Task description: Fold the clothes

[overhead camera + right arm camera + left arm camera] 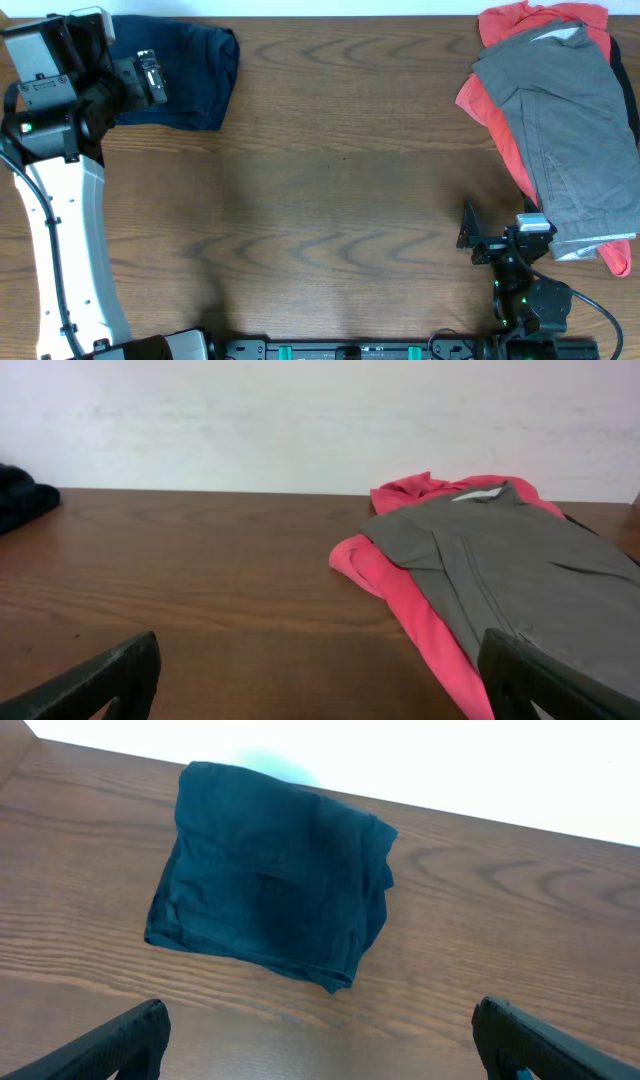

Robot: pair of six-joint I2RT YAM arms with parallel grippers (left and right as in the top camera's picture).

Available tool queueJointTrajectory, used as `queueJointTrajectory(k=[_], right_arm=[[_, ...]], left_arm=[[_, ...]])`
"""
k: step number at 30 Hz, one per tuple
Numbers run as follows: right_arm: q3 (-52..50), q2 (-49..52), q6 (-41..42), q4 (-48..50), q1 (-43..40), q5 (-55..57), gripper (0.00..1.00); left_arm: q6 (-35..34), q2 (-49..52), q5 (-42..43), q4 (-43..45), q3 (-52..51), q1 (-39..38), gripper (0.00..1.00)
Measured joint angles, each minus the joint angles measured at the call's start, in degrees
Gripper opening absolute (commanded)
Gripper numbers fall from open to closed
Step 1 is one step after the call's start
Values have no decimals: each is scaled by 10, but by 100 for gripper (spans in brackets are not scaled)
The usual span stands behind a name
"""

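A folded dark blue garment point(185, 75) lies at the table's far left; it also shows in the left wrist view point(275, 870). My left gripper point(150, 77) hovers over its left part, open and empty point(320, 1040). A grey shirt point(565, 120) lies unfolded on top of a red garment point(490, 115) at the far right, also seen in the right wrist view point(500, 560) with the red garment point(400, 585) under it. My right gripper point(480, 238) is open and empty near the front right point(320, 680), just left of the pile.
The wooden table point(340, 170) has a white wall behind its far edge point(300, 420). The left arm's white link point(65, 250) lies along the left side. A black rail point(350, 350) runs along the front edge.
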Motion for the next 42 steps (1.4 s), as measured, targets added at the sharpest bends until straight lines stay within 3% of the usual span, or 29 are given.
queueJointTrajectory(k=[9,15,22,29,35,42], right_arm=[[0,0,0,0,0,0,99],[0,0,0,0,0,0,99],[-1,0,0,2,0,0,99],[-1,0,0,2,0,-2,99],[-1,0,0,2,0,-2,99],[-1,0,0,2,0,-2,99]], left_arm=[[0,-13,0,-45,-3,-2,98],[12,-111,0,19,-84,-45,98],[38,-282,4,231,-335,-108,98],[47,-475,4,377,-634,-116,98],[48,-673,4,410,-809,-116,98],[48,-803,4,414,-895,-116,98]])
